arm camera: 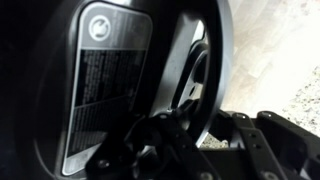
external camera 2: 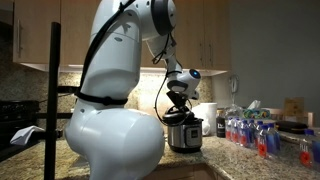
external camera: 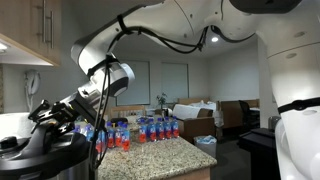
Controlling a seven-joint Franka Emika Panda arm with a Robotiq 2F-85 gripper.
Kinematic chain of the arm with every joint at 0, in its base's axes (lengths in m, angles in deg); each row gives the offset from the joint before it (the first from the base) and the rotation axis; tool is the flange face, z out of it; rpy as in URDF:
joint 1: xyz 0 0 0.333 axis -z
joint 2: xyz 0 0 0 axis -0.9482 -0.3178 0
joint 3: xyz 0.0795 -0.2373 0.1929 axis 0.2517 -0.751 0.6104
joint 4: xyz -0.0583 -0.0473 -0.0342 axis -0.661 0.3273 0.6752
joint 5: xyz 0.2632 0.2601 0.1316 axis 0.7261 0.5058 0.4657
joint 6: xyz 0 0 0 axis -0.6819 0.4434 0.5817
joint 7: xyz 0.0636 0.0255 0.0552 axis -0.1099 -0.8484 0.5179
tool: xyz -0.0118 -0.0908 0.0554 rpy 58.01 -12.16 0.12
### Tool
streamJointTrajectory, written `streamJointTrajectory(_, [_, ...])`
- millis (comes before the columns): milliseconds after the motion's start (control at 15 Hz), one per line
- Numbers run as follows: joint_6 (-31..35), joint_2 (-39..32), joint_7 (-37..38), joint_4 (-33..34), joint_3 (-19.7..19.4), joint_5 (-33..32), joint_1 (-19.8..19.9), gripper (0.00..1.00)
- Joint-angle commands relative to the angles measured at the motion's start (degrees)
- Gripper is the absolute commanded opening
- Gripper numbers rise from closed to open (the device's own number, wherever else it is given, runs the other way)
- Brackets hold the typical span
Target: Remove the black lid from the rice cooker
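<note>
The rice cooker [external camera 2: 184, 135] stands on the granite counter, with the black lid [external camera 2: 180, 118] on top. In an exterior view the lid [external camera: 25, 148] is a dark dome at the lower left, with my gripper [external camera: 45, 118] just above it. In the wrist view the lid [arm camera: 50, 90] fills the frame and carries a grey label. Its arched handle [arm camera: 197, 75] runs down between my gripper's fingers [arm camera: 208, 123]. The fingers are closed on the handle. My gripper [external camera 2: 177, 103] hangs right over the cooker.
Several red-and-blue bottles [external camera: 135, 130] stand on the counter beside the cooker and also show in an exterior view [external camera 2: 250, 130]. Wall cabinets [external camera: 30, 30] hang above. A white paper towel roll stands behind the cooker. The robot's white body [external camera 2: 110, 110] blocks much of the counter.
</note>
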Motion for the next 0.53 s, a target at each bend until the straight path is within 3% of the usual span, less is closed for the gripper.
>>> streamJointTrajectory(0, [-4.27,2.36,5.74,-1.31,-0.71,-5.15,0.40,0.06])
streamJointTrajectory(467, [-18.64,3.87,19.53,3.03,-2.54,-21.54,1.31,0.06])
